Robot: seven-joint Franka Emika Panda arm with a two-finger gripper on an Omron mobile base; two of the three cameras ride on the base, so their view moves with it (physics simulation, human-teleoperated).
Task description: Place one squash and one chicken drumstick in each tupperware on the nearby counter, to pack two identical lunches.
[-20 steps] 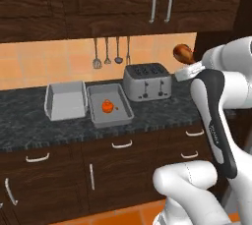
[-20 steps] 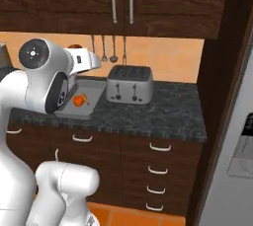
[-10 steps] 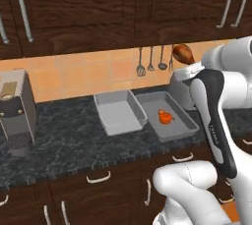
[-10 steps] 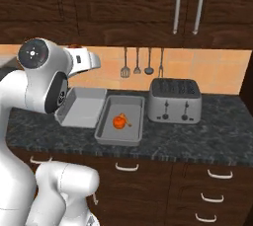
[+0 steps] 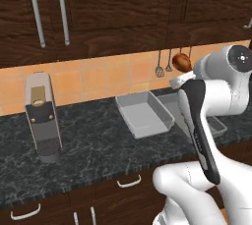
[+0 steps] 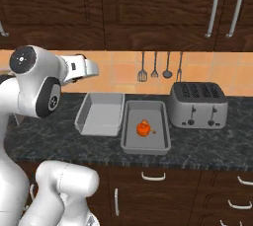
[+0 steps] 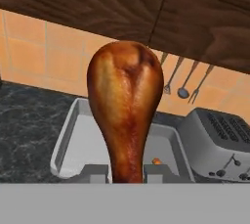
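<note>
My gripper [image 7: 126,173] is shut on a brown chicken drumstick [image 7: 126,105], gripping its thin end; the drumstick [image 5: 182,62] is carried high above the counter [image 5: 88,145]. Two light-grey tupperware trays lie side by side below. The left tupperware [image 6: 101,114] holds nothing. The right tupperware [image 6: 160,109] holds a small orange squash [image 6: 143,128]. In the hand view the left tupperware [image 7: 80,142] lies behind the drumstick and the squash [image 7: 156,161] peeks out beside it. My arm covers most of the right tupperware in the left base view.
A silver toaster [image 6: 198,104] stands right of the trays. A tall grey coffee machine [image 5: 43,116] stands on the counter's left part. Utensils [image 6: 155,67] hang on the orange tiled wall. Dark wood cabinets hang above the counter.
Both base views have shifted, so the trays sit further right in each picture: the base has driven left. The drumstick stays in my shut gripper, held slightly lower than before.
</note>
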